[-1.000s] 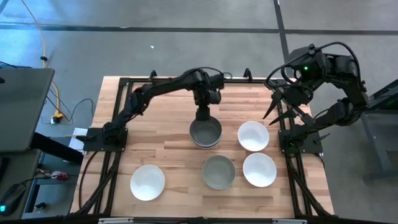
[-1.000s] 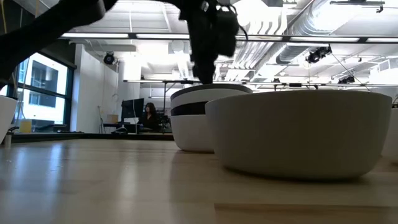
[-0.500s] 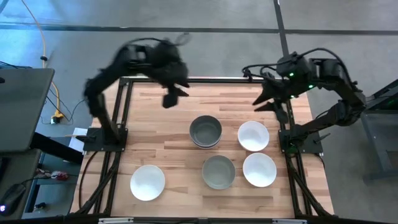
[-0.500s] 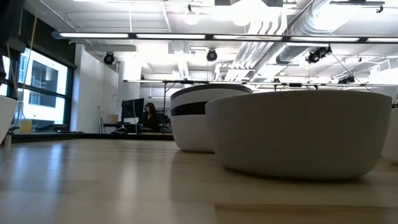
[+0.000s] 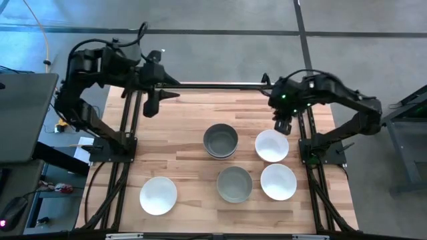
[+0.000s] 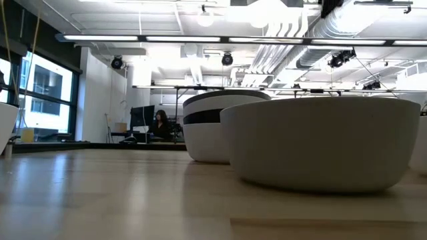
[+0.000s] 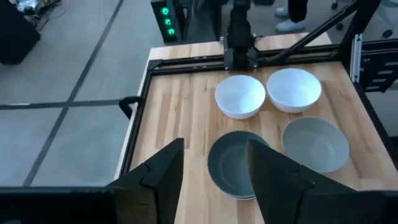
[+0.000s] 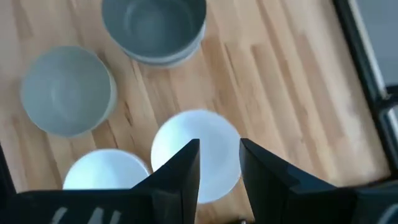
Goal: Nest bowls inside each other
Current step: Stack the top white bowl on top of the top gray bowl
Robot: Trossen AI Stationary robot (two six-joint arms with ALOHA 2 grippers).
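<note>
- Stack of nested bowls (image 5: 220,141) at table (image 5: 180,153) centre — grey bowl on top, white and dark rims visible beneath (count not legible from above).
- Loose bowls still apart on the table: grey bowl (image 5: 234,184) just in front of the stack, white bowl (image 5: 271,145) beside the stack on the right, second white bowl (image 5: 278,181) nearer the front right, third white bowl (image 5: 158,195) well apart at front left.
- Right gripper (image 5: 281,124) over the far rim of the white bowl beside the stack; fingers (image 8: 186,168) apart, nothing between them, bowl rim framed in the gap in the right wrist view.
- Left gripper (image 5: 151,105) at the table's far left edge, raised, fingers (image 7: 165,171) partly open and empty — waiting.
- Step in hand, as judged: pick-up of that white bowl for the stack.
- Advice: straddle the rim with one finger inside and one outside, close squarely on the wall, lift clear before travel, centre over the stack, lower level to avoid wedging on a tilt.
</note>
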